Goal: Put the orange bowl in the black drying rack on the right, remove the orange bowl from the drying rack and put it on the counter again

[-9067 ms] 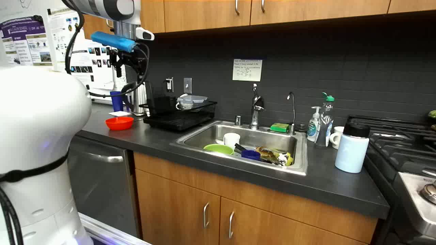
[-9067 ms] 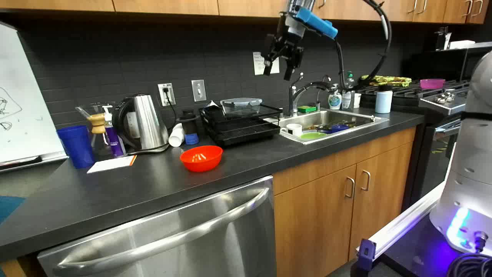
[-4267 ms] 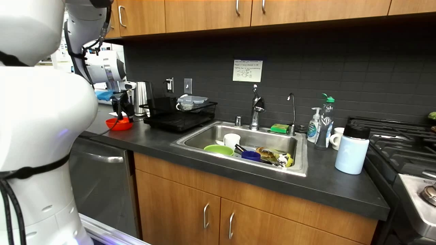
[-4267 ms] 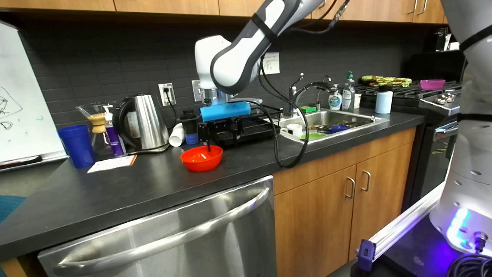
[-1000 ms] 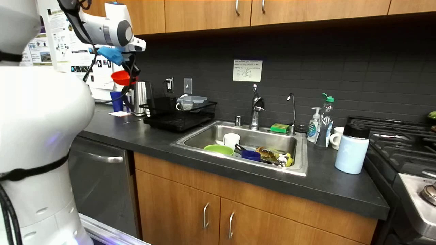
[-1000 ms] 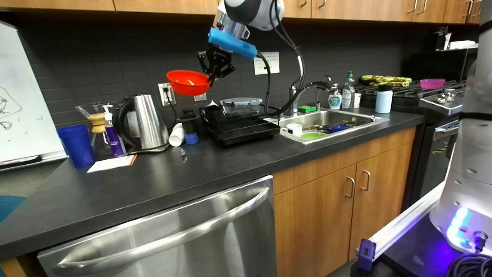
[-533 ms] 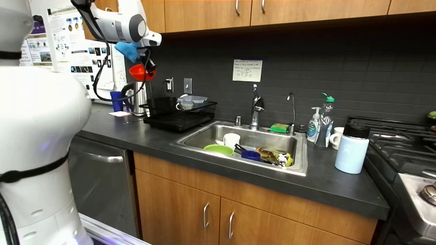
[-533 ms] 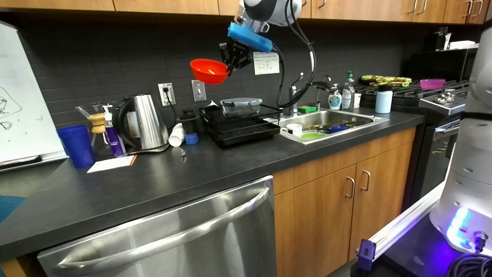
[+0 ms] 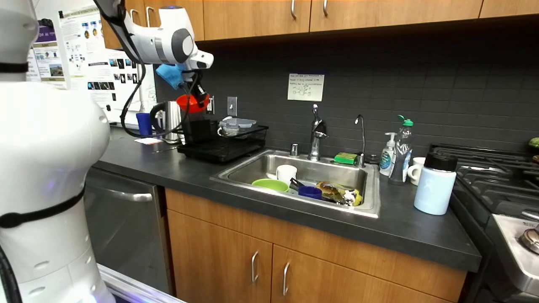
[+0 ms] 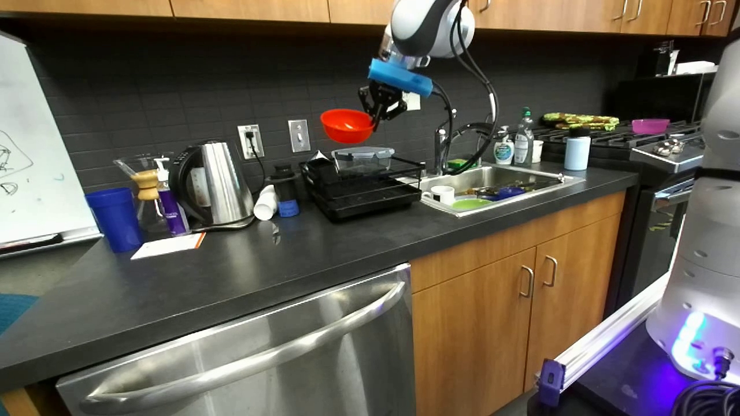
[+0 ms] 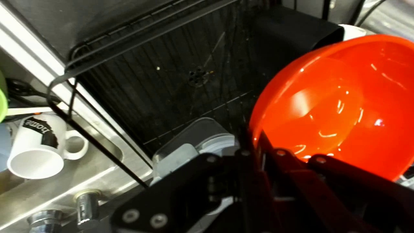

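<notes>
Blazing red-orange round plastic bowl (image 10: 347,127), white highlights gleaming, above black rectangular drying rack (image 10: 373,204)! Both exterior views, left of rack: silver-and-black metal kettle (image 10: 226,188), deep-blue plastic tumbler (image 10: 115,222). Right of rack: lime-green round bowl (image 9: 270,184), white ceramic mug (image 11: 37,144) with black patch, pale "home" lettering (image 11: 38,125)!

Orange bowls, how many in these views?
1: the orange bowl held in the pincer, higher than the rack. All three views show this same one; the sink could hide another.
</notes>
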`<state>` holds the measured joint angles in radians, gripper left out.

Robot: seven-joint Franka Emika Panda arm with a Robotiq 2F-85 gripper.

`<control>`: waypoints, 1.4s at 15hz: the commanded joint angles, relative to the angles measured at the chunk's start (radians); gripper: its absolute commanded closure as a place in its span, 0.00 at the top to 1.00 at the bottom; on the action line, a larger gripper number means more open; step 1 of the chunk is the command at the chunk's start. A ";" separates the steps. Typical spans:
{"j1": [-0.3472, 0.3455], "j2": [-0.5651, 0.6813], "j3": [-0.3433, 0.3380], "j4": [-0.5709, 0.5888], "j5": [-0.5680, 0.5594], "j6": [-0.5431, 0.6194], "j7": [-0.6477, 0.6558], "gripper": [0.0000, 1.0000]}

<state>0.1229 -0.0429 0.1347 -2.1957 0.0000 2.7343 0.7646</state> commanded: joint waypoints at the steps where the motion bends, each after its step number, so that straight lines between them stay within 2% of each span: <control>1: -0.034 -0.027 -0.020 -0.075 -0.082 0.026 0.092 0.01; 6: -0.054 -0.021 -0.024 -0.103 -0.195 0.039 0.175 0.01; 12: -0.045 0.035 -0.008 -0.098 -0.301 0.037 0.243 0.01; 16: -0.039 0.077 -0.007 -0.082 -0.395 0.031 0.304 0.01; 21: -0.038 0.118 -0.011 -0.031 -0.446 0.029 0.346 0.01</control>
<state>0.0819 0.0393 0.1264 -2.2660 -0.4134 2.7676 1.0764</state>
